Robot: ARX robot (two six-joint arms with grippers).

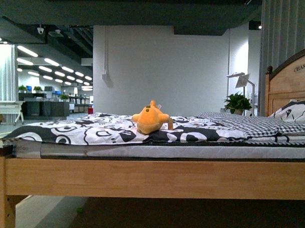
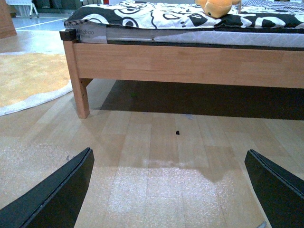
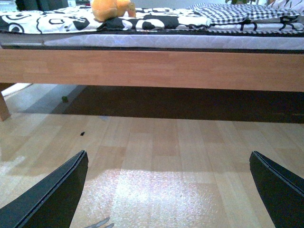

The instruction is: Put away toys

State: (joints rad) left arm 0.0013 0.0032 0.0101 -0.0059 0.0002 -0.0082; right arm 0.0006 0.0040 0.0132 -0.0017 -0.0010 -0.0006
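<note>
The left gripper (image 2: pixel 168 156) and the right gripper (image 3: pixel 168 154) both hang low over the floor (image 2: pixel 156 137), each with its fingers spread wide and nothing between them. The plush toy (image 1: pixel 151 119) lies on the bed (image 1: pixel 155 176), well ahead of both grippers and higher than them, so one arm should probably rise above the bed's edge first and then close on the soft body. There is one toy, one bed and two grippers.

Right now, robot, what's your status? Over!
Left gripper open, empty. Right gripper open, empty. Toy lying on bed, untouched. Wooden rail between grippers and toy.
</note>
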